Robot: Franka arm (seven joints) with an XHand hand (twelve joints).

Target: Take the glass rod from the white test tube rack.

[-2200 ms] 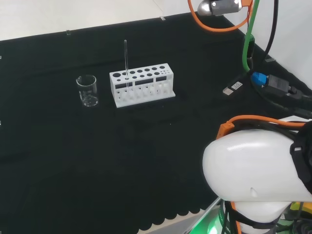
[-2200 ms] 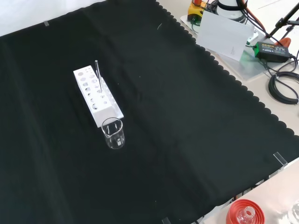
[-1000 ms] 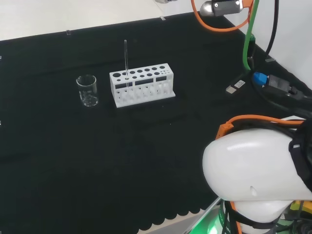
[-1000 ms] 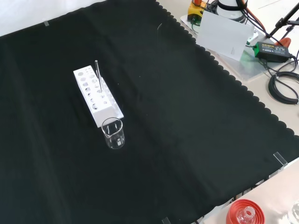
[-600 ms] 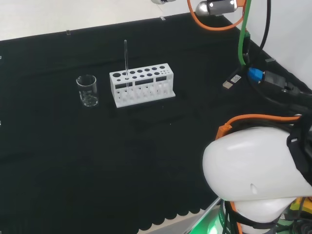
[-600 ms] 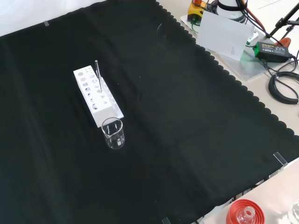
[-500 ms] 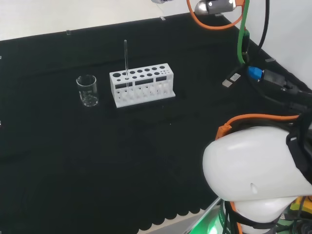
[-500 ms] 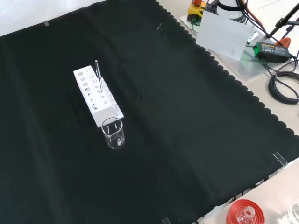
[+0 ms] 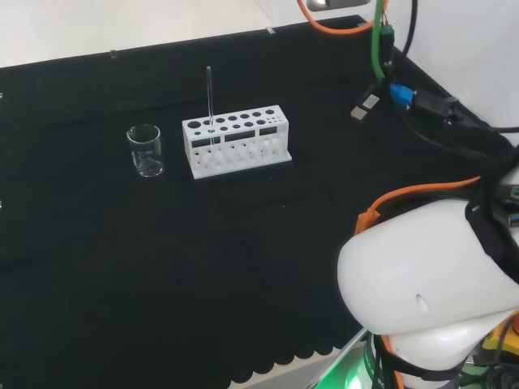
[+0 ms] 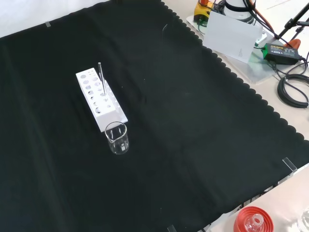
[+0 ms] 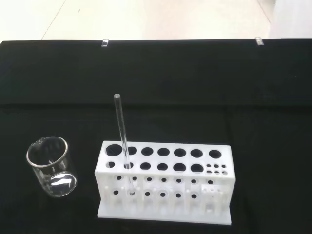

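Note:
A white test tube rack with rows of round holes stands on the black cloth. A clear glass rod stands upright in a hole near one end of the rack, rising well above it. In the head view that is the rack's left end, the end nearest a small beaker. Nothing touches the rod or the rack.
A small clear glass beaker stands just off the rack's rod end. The arm's white link sits at the head view's lower right, with cables above it. A red ribbed stand lies beyond the cloth's straight edge at the front view's lower right.
The cables and connectors at the head view's upper right have shifted left and up, and the white link has tilted slightly. Rack, rod and beaker have not moved.

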